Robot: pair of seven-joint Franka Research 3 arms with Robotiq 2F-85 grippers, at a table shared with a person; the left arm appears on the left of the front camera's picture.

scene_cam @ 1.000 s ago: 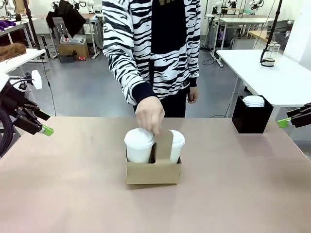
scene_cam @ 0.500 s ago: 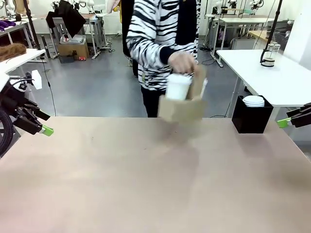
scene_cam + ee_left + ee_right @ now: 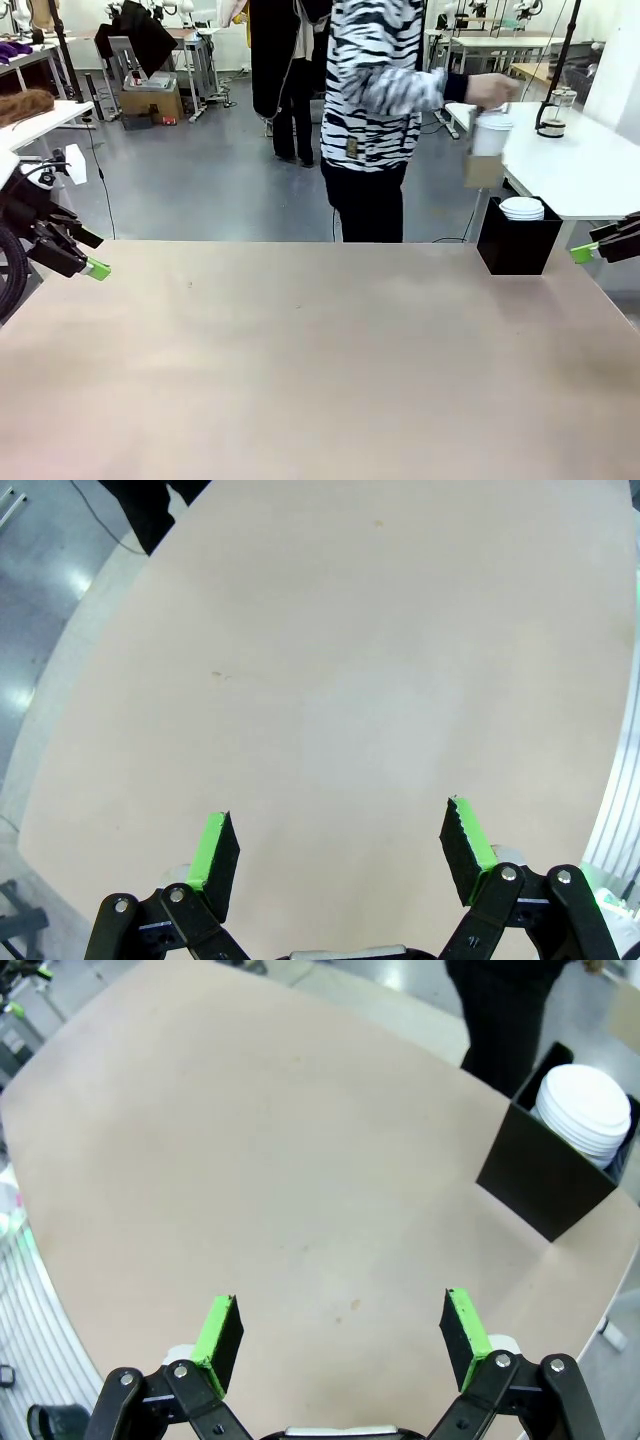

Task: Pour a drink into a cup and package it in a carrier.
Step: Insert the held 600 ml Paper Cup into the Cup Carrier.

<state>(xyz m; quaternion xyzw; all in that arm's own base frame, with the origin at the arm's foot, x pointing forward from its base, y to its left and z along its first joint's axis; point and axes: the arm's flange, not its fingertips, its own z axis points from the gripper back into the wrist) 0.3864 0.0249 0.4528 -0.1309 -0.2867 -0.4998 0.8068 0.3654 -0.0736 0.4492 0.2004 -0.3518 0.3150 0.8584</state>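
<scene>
Carrier [image 3: 482, 168] w/ white cup [image 3: 491, 135] held in person's hand [image 3: 487, 92] beyond table [image 3: 320, 380]; left end effector [image 3: 340, 850] & right end effector [image 3: 340, 1340] both agape, empty.

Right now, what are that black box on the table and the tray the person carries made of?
The black box looks like matte card or thin plastic: flat, dull walls, hard to say which. The carrier looks like plain brown cardboard, though it is blurred.

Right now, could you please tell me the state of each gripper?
Left gripper: open, holding nothing.
Right gripper: open, holding nothing.
</scene>
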